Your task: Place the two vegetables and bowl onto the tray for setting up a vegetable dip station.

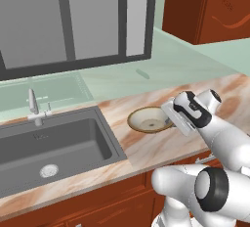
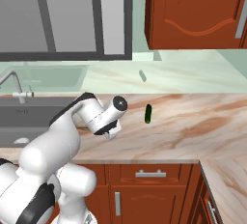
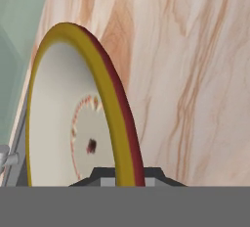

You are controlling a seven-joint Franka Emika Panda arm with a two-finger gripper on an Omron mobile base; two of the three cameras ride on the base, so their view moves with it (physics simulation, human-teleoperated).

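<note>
One marbled surface carries one sink, set at its left end. Right of the sink sits one bowl, mouth up, around the middle of the counter's depth. The gripper is pinching the bowl's rim. One cucumber lies further right of the sink, long axis front-to-back.

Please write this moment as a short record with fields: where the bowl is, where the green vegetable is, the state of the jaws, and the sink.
bowl: on the counter right of the sink, upright; rim between the jaws
cucumber: dark green, lying on the counter, apart from the arm
gripper: jaws shut on the bowl rim
sink: dark basin, faucet behind it
</note>
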